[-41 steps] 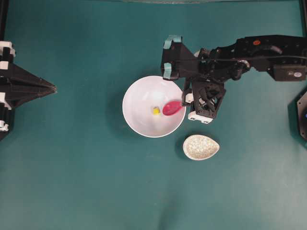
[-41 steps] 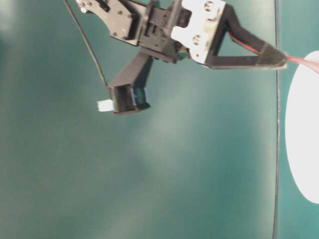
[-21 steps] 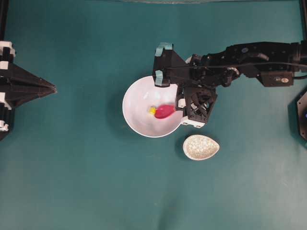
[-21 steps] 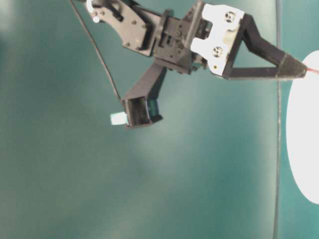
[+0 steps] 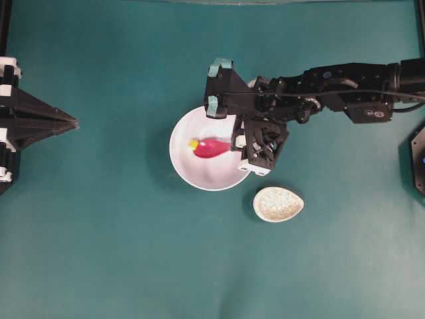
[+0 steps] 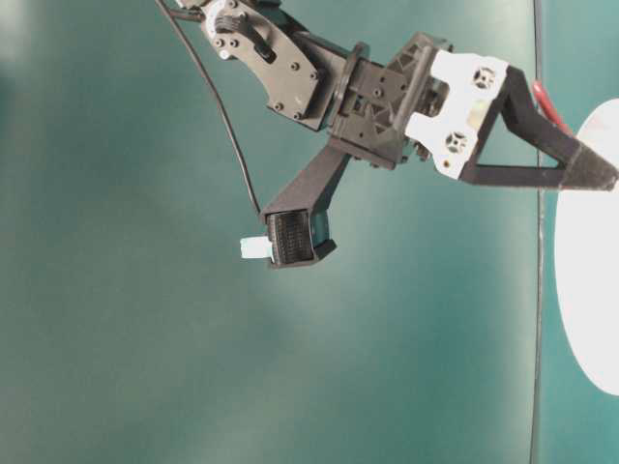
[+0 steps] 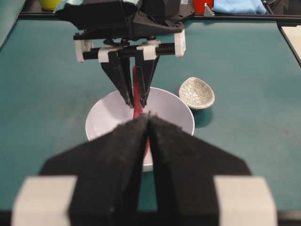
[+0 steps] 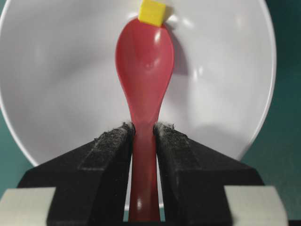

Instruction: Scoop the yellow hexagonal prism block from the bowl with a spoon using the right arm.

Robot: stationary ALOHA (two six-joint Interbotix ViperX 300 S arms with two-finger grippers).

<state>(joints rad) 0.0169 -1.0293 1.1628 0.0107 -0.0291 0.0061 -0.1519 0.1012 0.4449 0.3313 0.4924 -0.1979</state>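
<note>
The right arm (image 6: pixel 319 82) reaches in from the upper left over the teal surface (image 6: pixel 145 338); its black fingers (image 6: pixel 571 159) — pointed, tapering rightward — meet the white bowl (image 6: pixel 585 290) at the right edge; a sliver of the red spoon (image 6: pixel 544 100) shows above them.

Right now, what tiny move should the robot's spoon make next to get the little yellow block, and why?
Probably nudge the glossy pink-red spoon a little further forward and tip it under the tiny yellow block. The block sits at the spoon's front lip, not inside it, in the large white bowl; the right pincer grips the handle.
</note>
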